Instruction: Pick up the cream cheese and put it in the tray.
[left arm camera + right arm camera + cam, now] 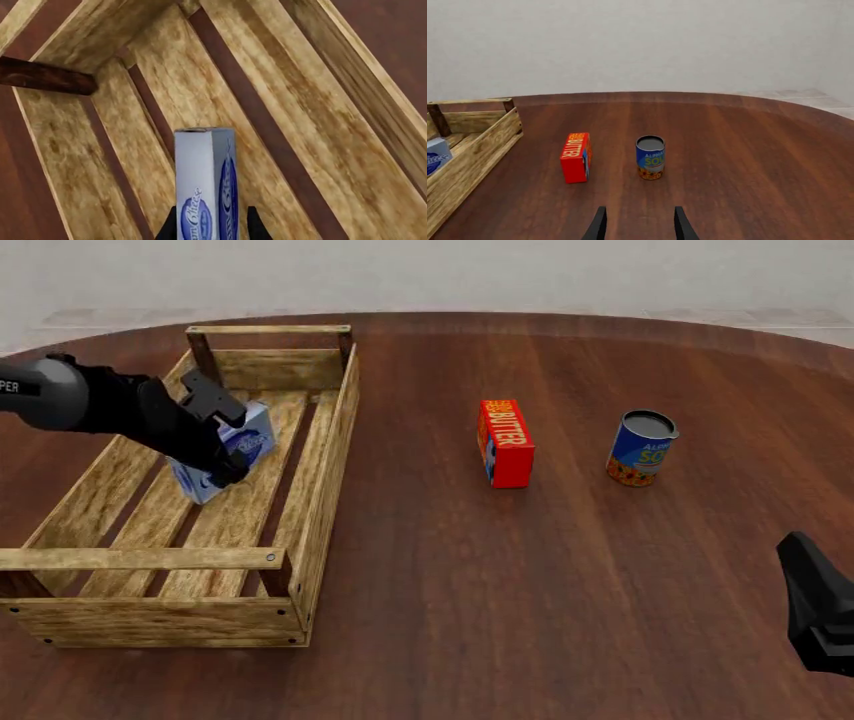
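Now the left hand (214,440) is open around the pale blue-white cream cheese box (224,453), which lies unheld inside the long light wooden slatted tray (320,480), on the slats. I'd lift the left hand away next. The right hand (639,225) waits released over the desk (561,580).

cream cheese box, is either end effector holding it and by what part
No, the left end effector is open around one end of the cream cheese, which lies in the tray. The right end effector holds nothing.
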Available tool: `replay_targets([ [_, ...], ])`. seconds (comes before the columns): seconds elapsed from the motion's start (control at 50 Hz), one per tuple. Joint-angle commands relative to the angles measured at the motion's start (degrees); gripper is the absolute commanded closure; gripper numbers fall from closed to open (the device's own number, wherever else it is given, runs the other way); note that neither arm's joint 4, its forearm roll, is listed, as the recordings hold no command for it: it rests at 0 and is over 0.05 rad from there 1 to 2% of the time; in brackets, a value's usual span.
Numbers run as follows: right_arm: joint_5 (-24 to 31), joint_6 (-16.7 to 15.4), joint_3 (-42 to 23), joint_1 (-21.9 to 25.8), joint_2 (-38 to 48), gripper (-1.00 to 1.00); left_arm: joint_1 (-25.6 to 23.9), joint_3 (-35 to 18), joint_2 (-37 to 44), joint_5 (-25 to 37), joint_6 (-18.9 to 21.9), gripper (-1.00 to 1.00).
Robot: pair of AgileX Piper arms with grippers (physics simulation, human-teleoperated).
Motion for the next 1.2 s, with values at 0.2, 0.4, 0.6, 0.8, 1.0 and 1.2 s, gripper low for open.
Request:
replay_targets([
  [0.2, 0.12, -0.11, 0.0, -0.08, -0.19, -1.0, 0.22, 0.71, -1.58, 0.72, 0.64, -1.0],
  [0.4, 0.19, -0.13, 0.0, -0.15, -0.32, -1.0, -0.3, -0.31, -4.12, 2.81, 0.92, -1.0],
  [0.6, 0.13, -0.08, 0.0, -0.13, -0.21, -1.0, -0.71, -0.58, -6.61, 3.78, 1.04, -1.0],
  [0.8, 0.12, -0.19, 0.0, -0.12, -0.2, -1.0, -2.47, -0.21, -9.29, 4.84, 0.04, -1.0],
  [1.0, 0.07, -0.15, 0.0, -0.06, -0.12, -1.0, -3.54, -0.82, -12.28, 7.12, -1.04, -1.0],
  [1.2, 0.05, -0.17, 0.0, -0.06, -0.09, -1.0, -4.51, 0.42, -17.08, 8.17, -1.67, -1.0],
])
